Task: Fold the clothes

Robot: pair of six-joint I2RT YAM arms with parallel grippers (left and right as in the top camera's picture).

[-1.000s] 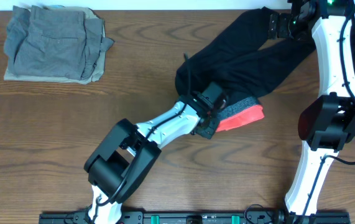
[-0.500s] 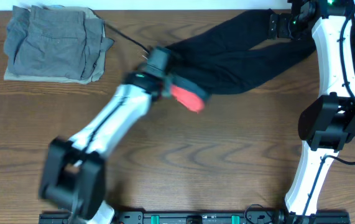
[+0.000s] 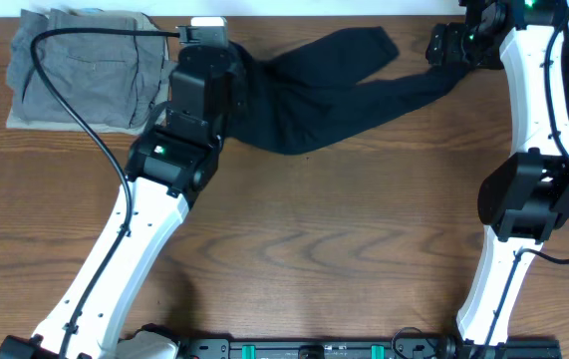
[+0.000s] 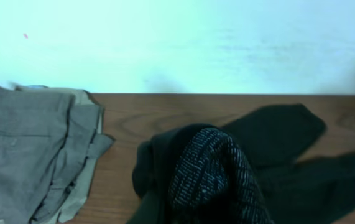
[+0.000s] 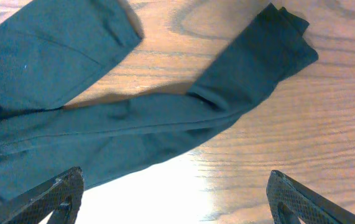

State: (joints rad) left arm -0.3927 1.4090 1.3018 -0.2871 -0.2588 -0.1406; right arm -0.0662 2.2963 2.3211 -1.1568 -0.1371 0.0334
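I've got L claw clamped on the black pants at their grey band, just right of the folded grey pile. Pants stretch right from the pile across the table. R claw hangs w/ fingers apart over the legs.

No text, brand, number or sign can be read in any of the three views. The long black fabric garment carries one tiny pale mark in the right wrist view, too small to make out as lettering or logo. The small white tab on the far end of the left arm shows no legible print from overhead.
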